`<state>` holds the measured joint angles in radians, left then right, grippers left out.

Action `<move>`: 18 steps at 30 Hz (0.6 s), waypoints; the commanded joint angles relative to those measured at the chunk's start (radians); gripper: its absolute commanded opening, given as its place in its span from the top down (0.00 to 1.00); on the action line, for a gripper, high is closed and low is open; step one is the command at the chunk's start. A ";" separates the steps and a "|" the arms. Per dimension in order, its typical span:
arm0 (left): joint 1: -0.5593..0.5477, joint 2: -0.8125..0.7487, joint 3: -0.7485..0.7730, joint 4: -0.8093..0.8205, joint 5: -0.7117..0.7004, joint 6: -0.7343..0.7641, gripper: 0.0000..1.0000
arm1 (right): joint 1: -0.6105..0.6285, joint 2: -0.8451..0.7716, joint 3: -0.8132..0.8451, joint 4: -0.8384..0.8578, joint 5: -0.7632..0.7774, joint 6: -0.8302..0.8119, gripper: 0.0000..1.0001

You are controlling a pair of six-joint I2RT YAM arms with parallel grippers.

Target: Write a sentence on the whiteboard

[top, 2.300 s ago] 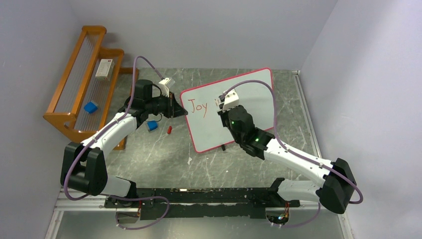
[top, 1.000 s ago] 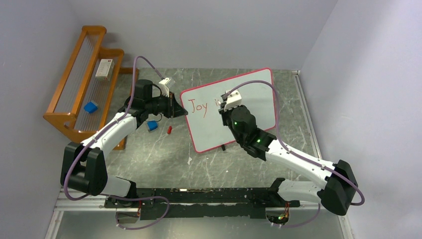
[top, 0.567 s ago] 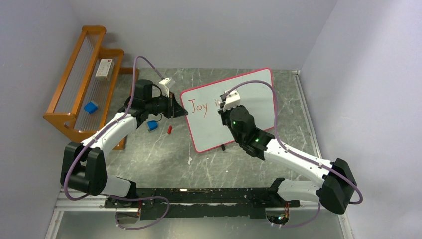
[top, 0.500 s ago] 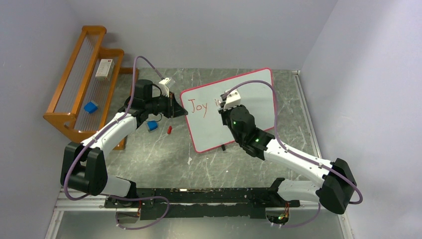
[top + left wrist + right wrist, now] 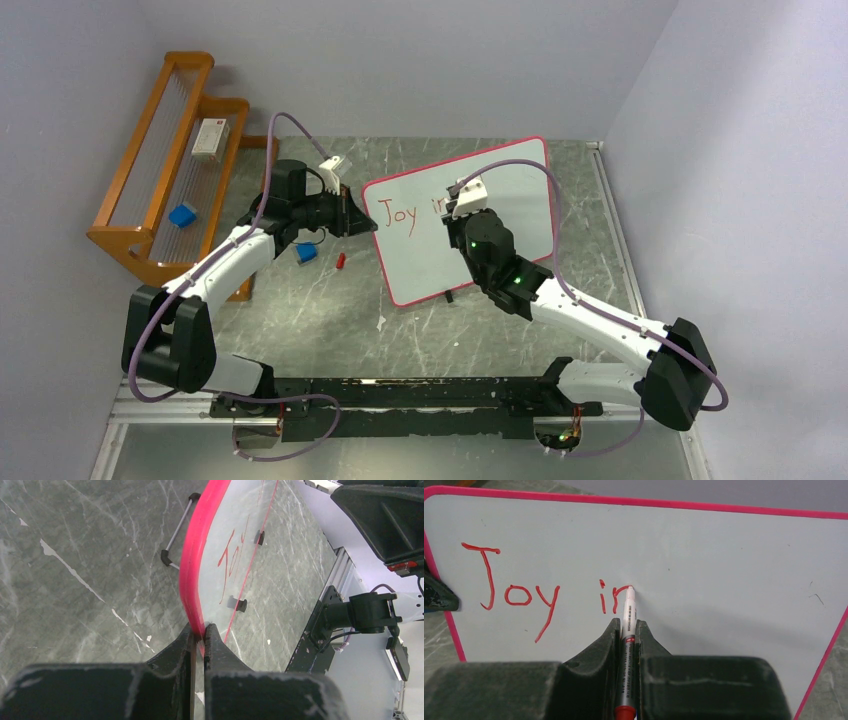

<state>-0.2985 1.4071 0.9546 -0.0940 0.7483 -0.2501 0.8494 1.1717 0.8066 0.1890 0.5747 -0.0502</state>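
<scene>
The whiteboard [image 5: 500, 190] stands tilted on the table, white with a red-pink border; it also shows in the right wrist view [image 5: 724, 570] and edge-on in the left wrist view [image 5: 197, 555]. Red writing on it reads "Joy" and then an "i" and part of another letter [image 5: 615, 597]. My left gripper [image 5: 352, 215] is shut on the board's left edge [image 5: 198, 632]. My right gripper [image 5: 458, 205] is shut on a red marker [image 5: 628, 625], whose tip touches the board at the top of the last stroke.
A wooden rack [image 5: 170, 180] stands at the back left, with a white box [image 5: 209, 136] and a blue block [image 5: 182, 215] on it. A blue object [image 5: 307, 253] and a small red cap [image 5: 341, 261] lie on the table left of the board.
My right gripper has shifted slightly right along the board, and a new red stroke has appeared after the "i". The left arm and the board have not moved.
</scene>
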 commanded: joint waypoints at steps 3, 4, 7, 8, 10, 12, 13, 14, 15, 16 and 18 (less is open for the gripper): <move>-0.004 0.030 0.003 -0.042 -0.066 0.054 0.95 | -0.012 -0.020 -0.019 -0.023 0.027 0.017 1.00; -0.004 0.030 0.002 -0.042 -0.066 0.054 0.95 | -0.012 -0.022 -0.020 -0.030 0.028 0.020 1.00; -0.004 0.030 0.002 -0.042 -0.066 0.053 0.95 | -0.012 -0.028 -0.022 -0.053 0.021 0.030 1.00; -0.004 0.030 0.001 -0.041 -0.066 0.054 0.95 | -0.012 -0.028 -0.022 -0.061 0.018 0.034 1.00; -0.004 0.029 0.002 -0.043 -0.069 0.054 0.95 | -0.013 -0.031 -0.025 -0.075 0.015 0.042 1.00; -0.004 0.027 0.001 -0.043 -0.070 0.055 0.95 | -0.013 -0.035 -0.027 -0.087 0.011 0.047 1.00; -0.004 0.027 0.001 -0.042 -0.071 0.054 0.95 | -0.011 -0.036 -0.028 -0.092 0.009 0.048 1.00; -0.004 0.028 0.001 -0.042 -0.070 0.055 0.95 | -0.012 -0.037 -0.029 -0.098 0.009 0.049 1.00; -0.004 0.029 0.001 -0.042 -0.070 0.053 0.95 | -0.012 -0.039 -0.029 -0.103 0.008 0.049 1.00; -0.004 0.029 0.001 -0.041 -0.069 0.052 0.95 | -0.011 -0.042 -0.030 -0.106 0.008 0.049 1.00; -0.004 0.028 0.000 -0.041 -0.069 0.051 0.95 | -0.012 -0.046 -0.033 -0.108 0.008 0.049 1.00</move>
<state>-0.2985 1.4071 0.9546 -0.0940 0.7479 -0.2501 0.8452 1.1465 0.7925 0.1123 0.5789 -0.0189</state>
